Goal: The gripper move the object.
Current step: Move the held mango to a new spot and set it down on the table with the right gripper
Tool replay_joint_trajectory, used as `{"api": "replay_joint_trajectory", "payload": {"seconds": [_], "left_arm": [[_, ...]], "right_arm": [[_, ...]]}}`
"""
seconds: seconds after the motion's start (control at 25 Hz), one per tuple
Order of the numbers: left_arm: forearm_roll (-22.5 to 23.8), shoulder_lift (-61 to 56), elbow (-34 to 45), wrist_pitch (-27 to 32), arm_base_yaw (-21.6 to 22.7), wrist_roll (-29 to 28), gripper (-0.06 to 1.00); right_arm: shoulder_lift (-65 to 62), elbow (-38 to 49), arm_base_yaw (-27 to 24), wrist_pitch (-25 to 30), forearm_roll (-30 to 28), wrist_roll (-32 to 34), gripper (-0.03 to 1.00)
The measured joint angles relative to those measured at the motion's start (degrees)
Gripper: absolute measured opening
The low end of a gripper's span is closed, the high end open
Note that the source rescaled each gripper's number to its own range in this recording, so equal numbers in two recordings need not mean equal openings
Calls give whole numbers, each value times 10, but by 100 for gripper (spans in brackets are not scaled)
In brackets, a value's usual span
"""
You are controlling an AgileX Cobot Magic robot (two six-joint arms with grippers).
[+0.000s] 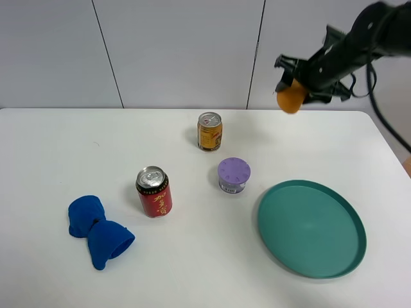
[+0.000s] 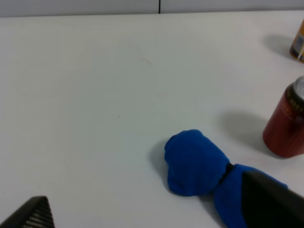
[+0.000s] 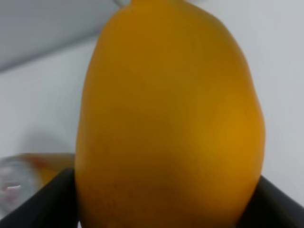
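The orange mango-like object [image 1: 291,98] hangs in the air over the table's back right, held in my right gripper [image 1: 297,86], whose black claw is shut on it. In the right wrist view the object [image 3: 168,114] fills the frame between the two black fingers [image 3: 40,202]. My left gripper [image 2: 142,209] is out of the exterior high view. In the left wrist view only its two black fingertips [image 2: 270,202] show, wide apart and empty, well above the table beside a blue cloth [image 2: 199,164].
On the white table stand a gold can [image 1: 209,131], a red can [image 1: 154,191] and a purple-lidded jar [image 1: 233,174]. A teal plate [image 1: 276,221] lies front right. The blue cloth [image 1: 96,231] lies front left.
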Motion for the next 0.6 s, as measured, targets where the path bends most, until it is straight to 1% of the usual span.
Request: {"api": "replay_joint_trajectory", "payload": {"seconds": [0.08,0.12,0.24,0.44,0.6], "left_arm": [[0,0,0,0,0,0,100],[0,0,0,0,0,0,100],[0,0,0,0,0,0,100],[0,0,0,0,0,0,100],[0,0,0,0,0,0,100]], "right_arm": [[-33,-35,29,17,-1,-36,0],[-39,-59,51,30,0,-48,0],[-30,-138,105,69,2,-60,0],[38,-259,179,125,1,-73,0],[118,-328,242,148,-1,-122,0]]}}
